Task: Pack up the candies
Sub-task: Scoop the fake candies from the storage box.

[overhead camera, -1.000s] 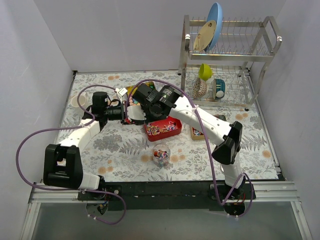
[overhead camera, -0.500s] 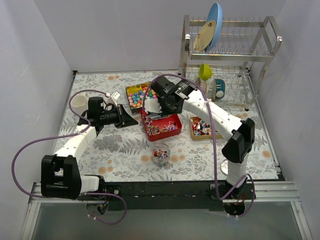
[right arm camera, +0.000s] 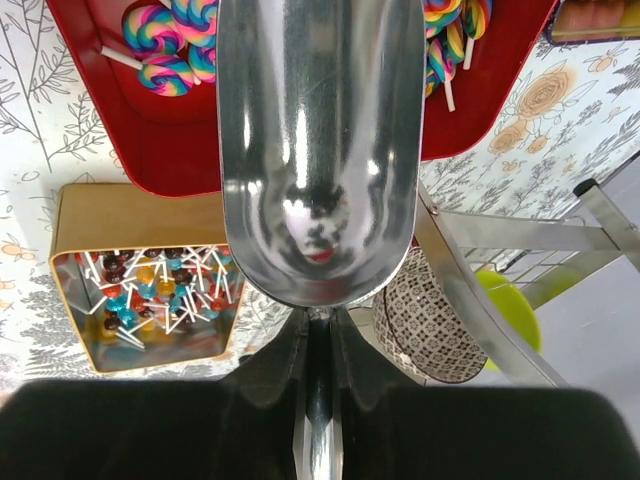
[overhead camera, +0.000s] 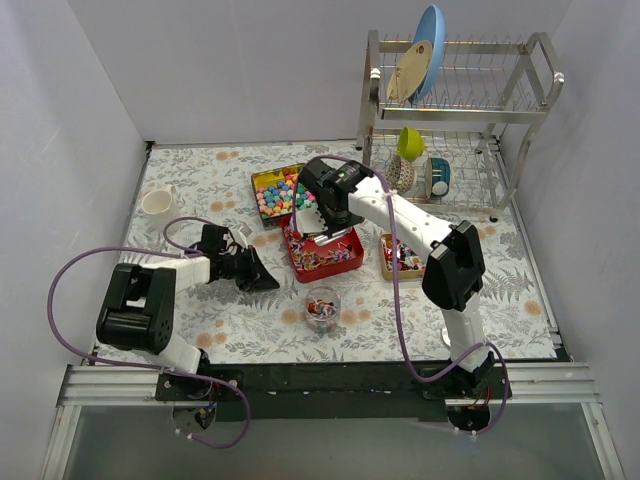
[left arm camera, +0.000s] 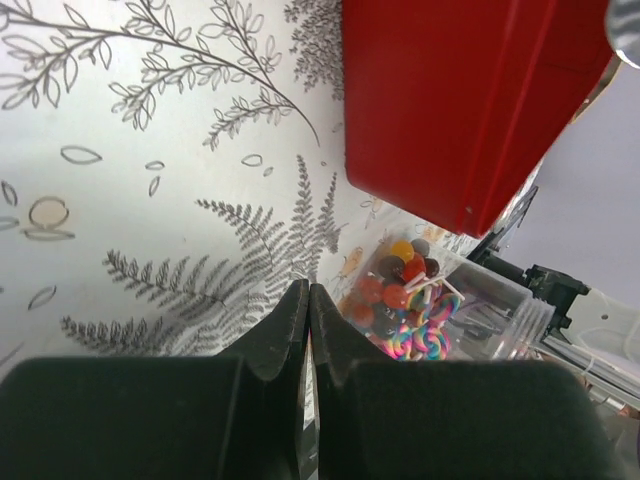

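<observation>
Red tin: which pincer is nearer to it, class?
Right. The right pincer, gripping a metal scoop, hangs over the red tin; the left pincer lies low off its left side, shut.

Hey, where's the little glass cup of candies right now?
In the top view, the glass cup stands on the table near its front middle, just in front of the red tin, with the left gripper to its left.

Plain white walls [overhead camera: 250,70] close in a table [overhead camera: 510,300] with a grey fern-patterned top under even light, and a two-tier metal dish rack [overhead camera: 470,100] holding plates [overhead camera: 430,40] stands at two o'clock.
</observation>
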`<state>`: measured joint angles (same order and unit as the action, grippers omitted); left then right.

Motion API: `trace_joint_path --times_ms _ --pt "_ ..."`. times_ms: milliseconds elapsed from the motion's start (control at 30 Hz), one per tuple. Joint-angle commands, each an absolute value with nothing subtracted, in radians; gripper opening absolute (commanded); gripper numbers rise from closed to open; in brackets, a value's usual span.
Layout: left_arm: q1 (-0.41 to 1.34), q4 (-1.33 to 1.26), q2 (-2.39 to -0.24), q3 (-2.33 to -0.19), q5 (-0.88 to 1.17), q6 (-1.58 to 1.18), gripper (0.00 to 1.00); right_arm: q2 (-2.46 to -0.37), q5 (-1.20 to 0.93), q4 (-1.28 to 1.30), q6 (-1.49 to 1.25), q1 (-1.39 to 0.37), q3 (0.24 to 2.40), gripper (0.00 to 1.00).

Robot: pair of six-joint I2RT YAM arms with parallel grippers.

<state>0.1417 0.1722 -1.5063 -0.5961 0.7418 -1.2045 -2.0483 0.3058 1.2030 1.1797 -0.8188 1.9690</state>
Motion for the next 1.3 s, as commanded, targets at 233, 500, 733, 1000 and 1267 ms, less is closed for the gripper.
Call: trace_joint_path --times_ms 233,500,733,1000,1267 --pt "0.222 -0.04 -1.643 -0.641 0.773 -1.281 0.0 -2.103 0.44 1.19 1.629 -0.816 1.962 0.01" --pt "0.256 -0.103 -1.715 -0.663 0.81 -1.313 0.0 -2.1 0.508 1.097 1.698 -0.819 1.861 0.01" --pt "0.258 -0.126 -1.761 -0.686 0.83 -1.331 0.0 -2.079 0.534 1.028 1.726 -0.859 1.74 0.01" --pt "0.27 -0.126 -1.793 -0.704 0.845 -1.331 0.0 -2.17 0.414 1.101 1.538 -0.916 1.83 0.01" --pt "0.268 -0.115 -1.796 -0.721 0.847 -1.322 0.0 -2.16 0.298 1.079 1.473 -0.969 1.831 0.01"
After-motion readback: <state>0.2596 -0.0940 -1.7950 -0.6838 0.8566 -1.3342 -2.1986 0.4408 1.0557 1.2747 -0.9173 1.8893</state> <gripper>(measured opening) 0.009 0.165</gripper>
